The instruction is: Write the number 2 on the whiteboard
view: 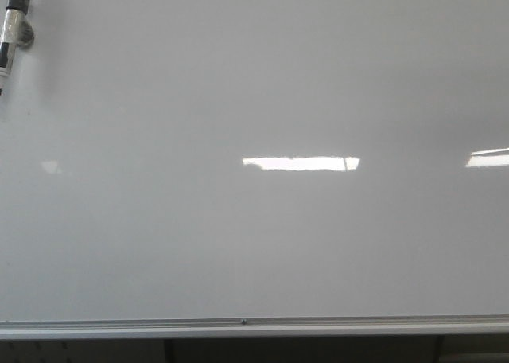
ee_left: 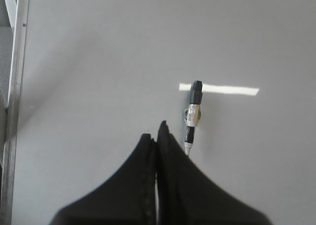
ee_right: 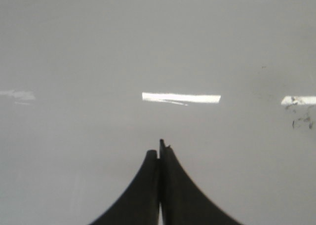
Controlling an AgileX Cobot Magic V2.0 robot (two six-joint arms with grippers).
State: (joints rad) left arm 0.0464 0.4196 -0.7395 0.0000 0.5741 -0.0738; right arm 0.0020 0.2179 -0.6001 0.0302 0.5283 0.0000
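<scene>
Lying on the whiteboard (view: 262, 243), a marker (ee_left: 194, 114) shows whole only in left wrist view. Left gripper (ee_left: 157, 133) and right gripper (ee_right: 160, 148) are both pressed closed, empty. Right wrist view alone catches faint black smudges (ee_right: 302, 120).

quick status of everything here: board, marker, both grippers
large glossy pale grey-white whiteboard: no digit written, only faint dark specks at one edge in the right wrist view
black and white marker pen: stuck on the board, capped, not held
left gripper: shut, empty, beside the marker
right gripper: shut, empty

Pics were pretty soft and flat grey, with bright strip-light glare on the whiteboard (view: 254, 243).
</scene>
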